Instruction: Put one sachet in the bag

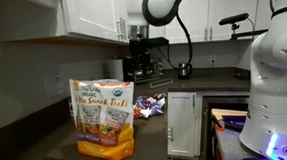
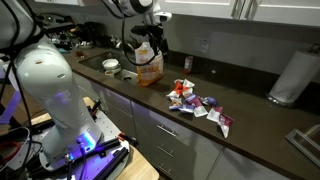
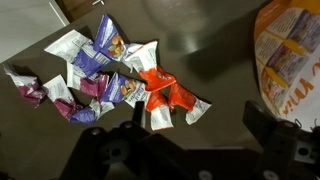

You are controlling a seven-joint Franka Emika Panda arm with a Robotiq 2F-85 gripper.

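Observation:
Three red-orange sachets [image 3: 165, 92] lie at the near edge of a pile of purple and white packets [image 3: 95, 65] on the dark counter. They also show in an exterior view [image 2: 180, 90]. The yellow-orange Snack Packs bag [image 1: 104, 117] stands upright beside the pile and is seen in the other exterior view [image 2: 150, 66] and at the right edge of the wrist view [image 3: 292, 50]. My gripper [image 3: 200, 128] is open and empty. It hangs above the counter between the sachets and the bag, up and to the right of the bag in one exterior view and just above it in the other.
A coffee machine [image 1: 142, 60] and a kettle [image 1: 183, 68] stand against the back wall. A paper towel roll [image 2: 290, 75] stands at the far end of the counter. A white bowl [image 2: 110, 67] sits in the sink beside the bag. Cabinets hang overhead.

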